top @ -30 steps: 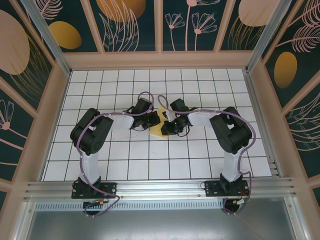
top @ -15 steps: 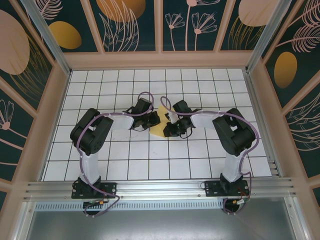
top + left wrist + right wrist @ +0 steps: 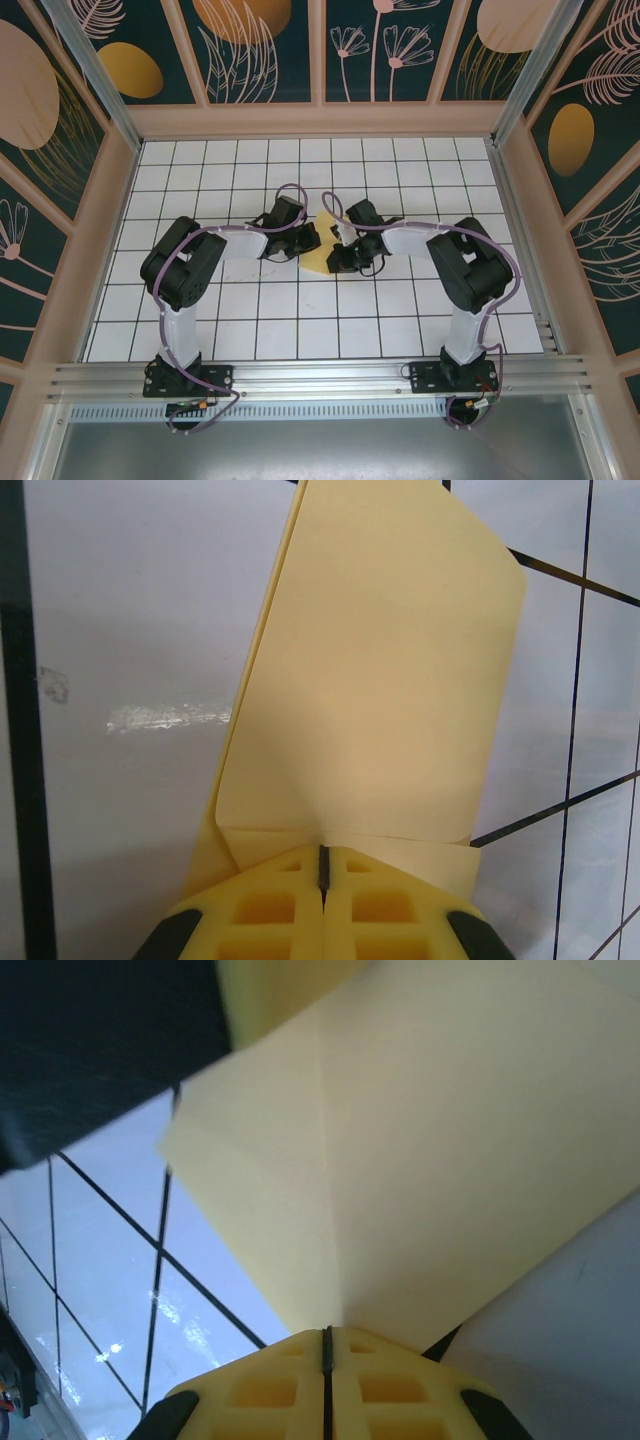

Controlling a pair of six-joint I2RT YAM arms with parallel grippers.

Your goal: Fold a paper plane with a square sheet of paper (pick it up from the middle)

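- Top external view: the yellow paper (image 3: 316, 260) is over the middle of the bench (image 3: 200, 170), held up between the two hands and partly hidden by them.
- The left hand (image 3: 305, 241) reaches toward the bench's middle from the left side, and the right hand (image 3: 338, 250) reaches in from the right. The two come close together at the paper.
- Left wrist view: the left hand (image 3: 323, 865) has its yellow pads pressed together, with only a thin dark seam between them, pinching the paper's (image 3: 380, 680) lower edge.
- From that grip the paper rises as a folded flap. Two layers show along its left edge, its upper right corner is rounded, and a narrow folded band lies just above the pads.
- Behind the flap lies the white bench top with its black grid lines (image 3: 575, 680).
- Right wrist view: the right hand (image 3: 326, 1345) is likewise clamped tight on the paper (image 3: 450, 1160). A crease runs up from the seam between its pads.
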